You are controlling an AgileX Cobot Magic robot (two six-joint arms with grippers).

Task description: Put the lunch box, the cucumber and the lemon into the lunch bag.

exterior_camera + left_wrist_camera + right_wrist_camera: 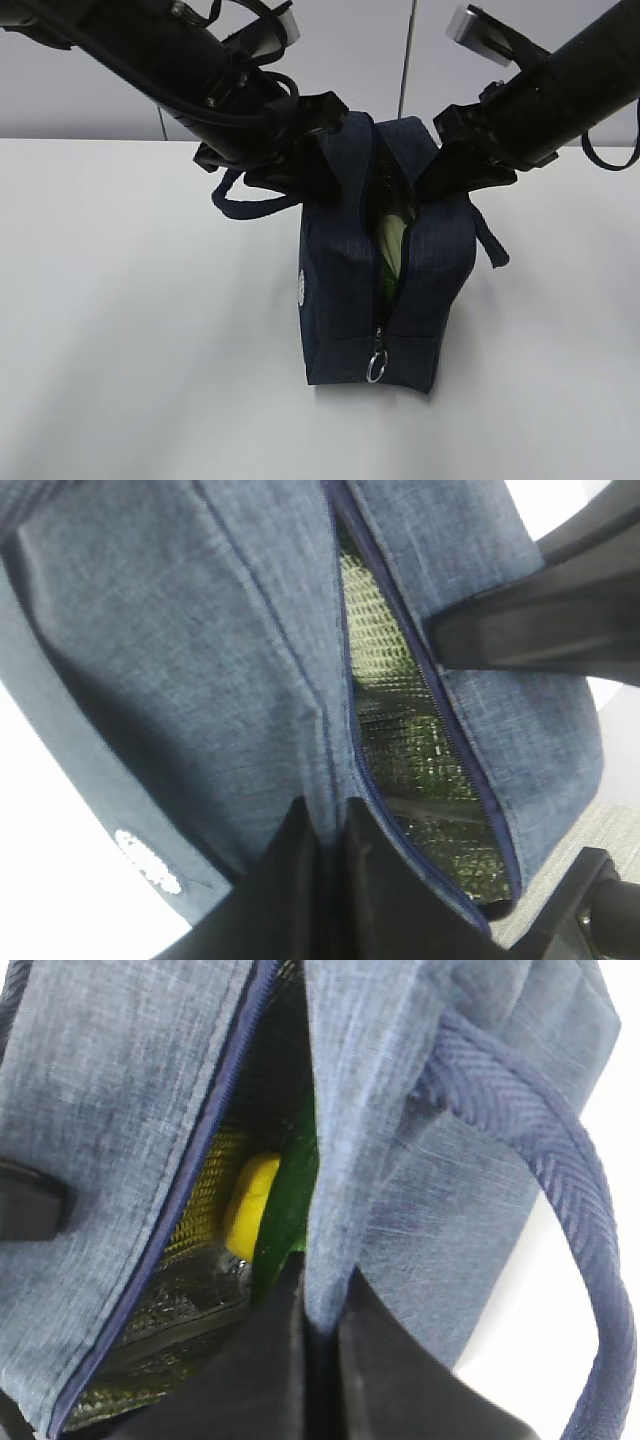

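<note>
Both sets of fingers (325, 880) (320, 1360) clamp the lunch bag (340, 290) rims on a white table (130, 330), grey wall (100, 90) behind.

The lunch bag (345, 300), a dark navy boxy fabric bag, stands upright with its top zipper parted into a narrow slit and the metal ring pull (377, 366) hanging low on its front end. One loop handle (545, 1160) droops over its side. Inside the bag, against the silvery lining (420, 770), the yellow lemon (250, 1203) lies beside the dark green cucumber (290, 1205) (only a strip of it shows). A pale green sliver (392, 240) in the slit may be the lunch box lid.
</note>
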